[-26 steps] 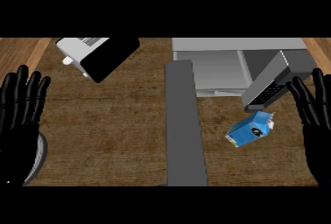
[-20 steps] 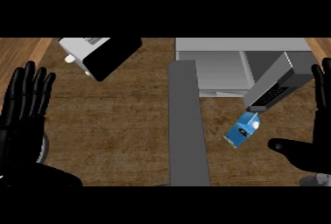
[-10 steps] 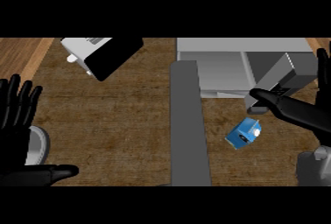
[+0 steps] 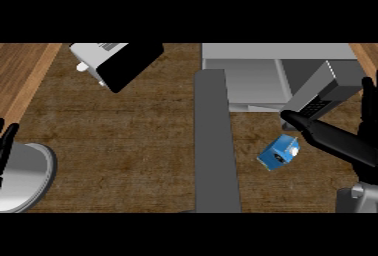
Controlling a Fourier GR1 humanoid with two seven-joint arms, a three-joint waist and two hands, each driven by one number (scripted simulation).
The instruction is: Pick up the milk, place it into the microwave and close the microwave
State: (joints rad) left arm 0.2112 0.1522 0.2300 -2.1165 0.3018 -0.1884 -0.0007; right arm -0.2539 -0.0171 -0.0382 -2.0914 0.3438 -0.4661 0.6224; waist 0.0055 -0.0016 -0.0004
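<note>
The right hand (image 4: pixel 347 142) now reaches in from the right edge with its fingers straight and spread, the thumb stretched out to the left so that its tip sits just above the milk (image 4: pixel 278 152). It holds nothing. A second ago this hand stood upright at the right edge, palm out; it has since swung down and turned toward the carton, so the reach for the pick-up looks to be under way, though no grasp has begun.

The milk is a small blue carton with a white top, lying tilted on the wooden counter (image 4: pixel 125 145), right of the long grey strip (image 4: pixel 215 145) that runs down the middle. It has shifted a little to the left and turned since the earliest frame. The thumb is near its upper corner; whether it touches I cannot tell.

Just above the carton stands the microwave (image 4: pixel 251 75), its door (image 4: pixel 325 92), the long grey strip, swung open to the left of the milk and the cavity showing pale grey. The lower end of a separate grey object with a keypad is near the thumb, so in my judgement the hand has little room between that object and carton and must come down over the milk without knocking it further away.

The left hand (image 4: pixel 6 142) has dropped low at the left edge; only straight fingertips show, beside a grey plate (image 4: pixel 26 175). A toaster-like appliance (image 4: pixel 114 60) sits at upper left.
</note>
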